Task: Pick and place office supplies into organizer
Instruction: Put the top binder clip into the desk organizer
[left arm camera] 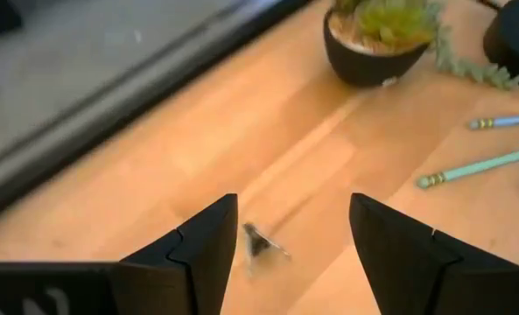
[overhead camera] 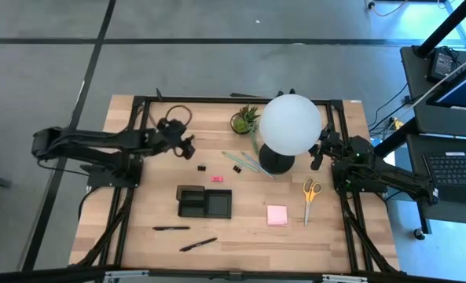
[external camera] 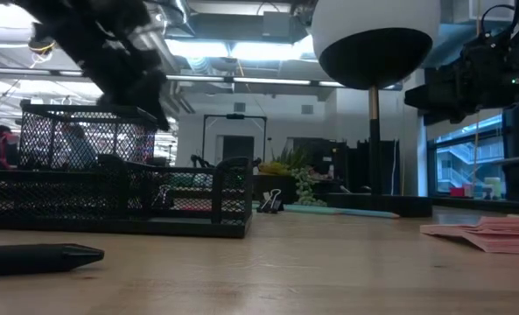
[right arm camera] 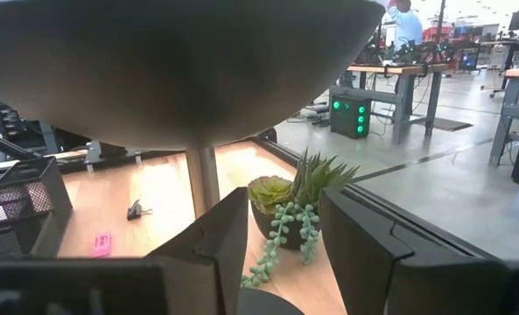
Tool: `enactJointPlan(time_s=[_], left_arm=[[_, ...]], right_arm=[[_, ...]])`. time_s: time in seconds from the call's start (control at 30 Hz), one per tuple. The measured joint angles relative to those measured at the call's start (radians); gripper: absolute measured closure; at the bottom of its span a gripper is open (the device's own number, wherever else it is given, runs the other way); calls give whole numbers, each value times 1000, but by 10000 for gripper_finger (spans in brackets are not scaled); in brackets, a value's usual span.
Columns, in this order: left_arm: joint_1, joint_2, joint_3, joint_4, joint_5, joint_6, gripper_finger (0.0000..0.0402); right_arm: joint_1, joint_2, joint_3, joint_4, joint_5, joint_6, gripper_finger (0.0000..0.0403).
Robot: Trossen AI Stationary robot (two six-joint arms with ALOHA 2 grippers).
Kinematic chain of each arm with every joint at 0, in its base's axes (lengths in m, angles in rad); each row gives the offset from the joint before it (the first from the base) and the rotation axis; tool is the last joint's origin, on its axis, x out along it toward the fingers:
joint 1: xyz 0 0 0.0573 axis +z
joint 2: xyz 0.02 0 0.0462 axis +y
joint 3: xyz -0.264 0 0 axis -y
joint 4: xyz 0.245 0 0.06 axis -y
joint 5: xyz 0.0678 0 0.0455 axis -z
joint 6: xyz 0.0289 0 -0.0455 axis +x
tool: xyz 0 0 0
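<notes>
Even overhead light, soft shadows, blur close to the lenses

From above, the table [overhead camera: 248,236] is evenly lit and the lamp [overhead camera: 289,124] casts only a faint shadow toward 6 o'clock. At table height, bright ceiling strips glare at 12 o'clock, leaving the organizer [external camera: 110,197] and lamp in silhouette; the pen [external camera: 36,256] at 8 o'clock is out of focus. The binder clip [left arm camera: 261,245] is smeared in the left wrist view, and the lamp's underside looms dark and soft in the right wrist view.
</notes>
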Motion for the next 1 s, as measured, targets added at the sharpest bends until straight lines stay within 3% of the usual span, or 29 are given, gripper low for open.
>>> enactJointPlan(time_s=[0.1,0.4,0.83,1.0], left_arm=[[33,72,27,1,68,-14,188],[110,202,48,1,119,-70,188],[241,316,48,19,117,-78,188],[250,327,48,59,170,-84,188]], right_arm=[[0,0,0,0,-2,4,258],[0,2,0,-14,-87,56,258],[0,2,0,-12,-87,51,258],[0,2,0,-12,-87,49,258]])
